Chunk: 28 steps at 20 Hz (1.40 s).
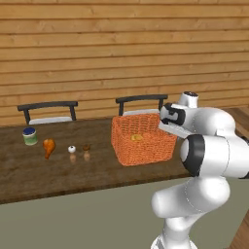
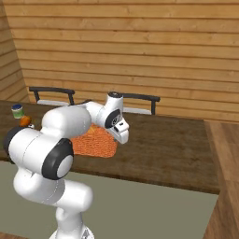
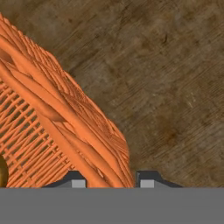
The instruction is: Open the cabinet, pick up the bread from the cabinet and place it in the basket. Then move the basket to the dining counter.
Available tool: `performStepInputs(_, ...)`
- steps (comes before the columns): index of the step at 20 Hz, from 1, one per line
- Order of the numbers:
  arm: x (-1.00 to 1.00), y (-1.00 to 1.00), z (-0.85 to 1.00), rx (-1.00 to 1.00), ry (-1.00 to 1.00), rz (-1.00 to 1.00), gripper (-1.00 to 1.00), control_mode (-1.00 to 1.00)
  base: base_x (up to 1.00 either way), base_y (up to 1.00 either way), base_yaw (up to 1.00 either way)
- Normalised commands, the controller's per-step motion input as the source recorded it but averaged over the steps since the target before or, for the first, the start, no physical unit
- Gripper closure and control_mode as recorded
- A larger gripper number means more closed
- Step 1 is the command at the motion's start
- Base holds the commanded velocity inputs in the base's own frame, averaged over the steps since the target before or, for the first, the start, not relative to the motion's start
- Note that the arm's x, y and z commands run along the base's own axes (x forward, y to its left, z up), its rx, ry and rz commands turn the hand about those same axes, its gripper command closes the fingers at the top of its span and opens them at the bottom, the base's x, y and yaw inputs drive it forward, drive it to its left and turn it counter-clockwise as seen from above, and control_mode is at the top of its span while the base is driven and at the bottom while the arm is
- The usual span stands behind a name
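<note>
Hand view is showing the two dark fingertips [image 3: 78,180] standing either side of the basket [image 3: 52,127] wall, one inside the woven rim and one outside it, so the jaws are sitting partly closed, pinching the thick orange rim between them. The gripper [image 3: 112,181] is looking down along that wall onto dark wood grain beyond it. At the left edge of this view a sliver of golden-yellow bread [image 3: 2,173] is peeking out from the basket's floor.

Left base view is showing the basket [image 1: 142,141] sitting on the dining counter [image 1: 58,170], its base appearing to rest on the wood, with the bread [image 1: 137,137] lying inside it near the middle. The gripper [image 1: 164,125] is reaching in at the basket's right-hand rim, the white arm bending over from the lower right. Further left on the same top, well apart from the basket, an orange drumstick [image 1: 48,147], a blue-lidded jar [image 1: 30,136] and two small shakers [image 1: 79,151] are standing. Two dark chairs [image 1: 47,112] are showing behind the counter, against the plank wall [image 1: 121,48].

Right base view is showing the gripper [image 2: 120,135] pointing downward at the right-hand edge of the basket [image 2: 95,144], which the arm is partly covering.
</note>
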Motion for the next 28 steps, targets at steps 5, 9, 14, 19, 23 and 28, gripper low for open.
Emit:
performStepInputs(5,0.01,-0.02,0.01,0.0,0.03,0.0,-1.0,-1.0,0.0,0.0,0.0)
performStepInputs(9,0.0,0.05,0.27,-0.06,0.02,0.0,-1.0,-1.0,0.0,0.0,0.0)
performStepInputs(14,0.0,0.21,0.64,-0.2,0.11,-0.03,-1.0,-1.0,0.0,0.0,0.0)
performStepInputs(19,-0.28,0.37,0.97,-0.22,0.09,-0.03,-1.0,-1.0,0.0,0.0,0.0)
performStepInputs(23,-0.84,0.4,0.71,-0.1,-0.08,0.04,-1.0,-1.0,0.0,0.0,0.0)
performStepInputs(28,-1.0,0.25,0.45,0.0,-0.23,0.17,-1.0,-1.0,0.0,0.0,0.0)
